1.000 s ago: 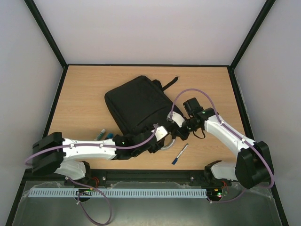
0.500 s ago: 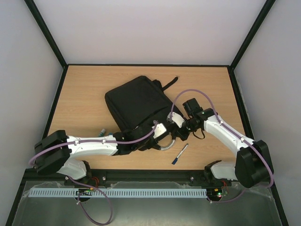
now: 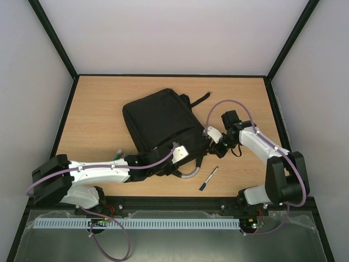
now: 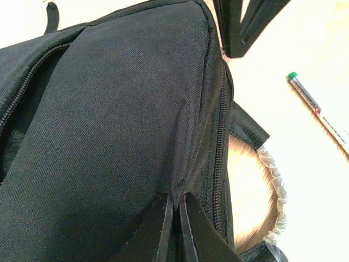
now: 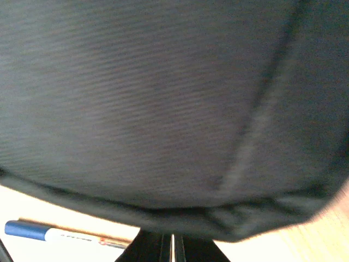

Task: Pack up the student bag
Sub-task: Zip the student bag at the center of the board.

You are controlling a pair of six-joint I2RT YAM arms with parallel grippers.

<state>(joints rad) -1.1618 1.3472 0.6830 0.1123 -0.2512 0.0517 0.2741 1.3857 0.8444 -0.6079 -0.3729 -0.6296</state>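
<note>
Since a second ago my left arm has barely moved at the near side of the desk [image 3: 98, 109]. My left hand [image 4: 175, 201], which stood wide apart then, is now clenched on a fold of the student bag [image 3: 161, 120], just beside the zip [image 4: 220, 136] that runs along its near edge. My right forearm has drawn back a little to the right and is more upright at the bag's right near corner. My right hand [image 5: 172, 240] is clenched, with the bag's hem right at its tips. That view is blurred, and I cannot tell whether fabric is caught between them. The bag lies askew in the middle of the desk, its grey curved handle [image 3: 188, 173] sticking out at the near edge by my left wrist. A white pen [image 3: 208, 178] with a blue cap lies on the bare wood just right of the handle, apart from the bag.
</note>
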